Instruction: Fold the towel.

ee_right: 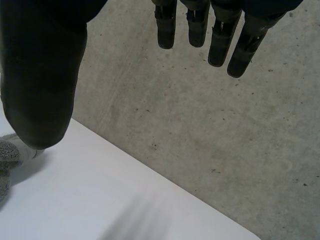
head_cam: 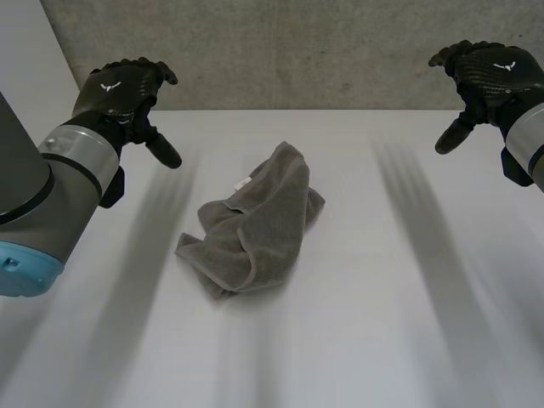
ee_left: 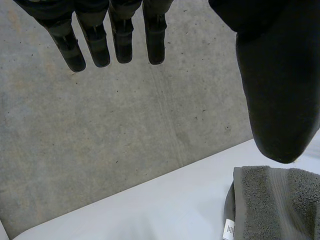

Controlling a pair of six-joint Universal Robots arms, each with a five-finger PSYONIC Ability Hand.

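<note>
1. The crumpled grey terry towel lies bunched and doubled over itself, so we cannot make out its corners or how its layers sit beneath the top folds.
2. In the left wrist view the towel is cut off at the picture's edge. One hemmed edge and a small white label can be seen there, but we cannot read the label.
3. In the right wrist view a small scrap of the towel peeks out just beside that hand's thumb, and the rest is cut off.
4. The towel rests on the white table, about midway between its left and right edges and somewhat nearer the far edge.
5. The black left hand hangs over the table's far left corner, well apart from the towel. Its fingers are straight and spread from the thumb, grasping nothing.
6. The black right hand hangs over the far right corner, also well apart from the towel. Its fingers are likewise straight and released.
7. Beyond the far edge is rough grey concrete.
</note>
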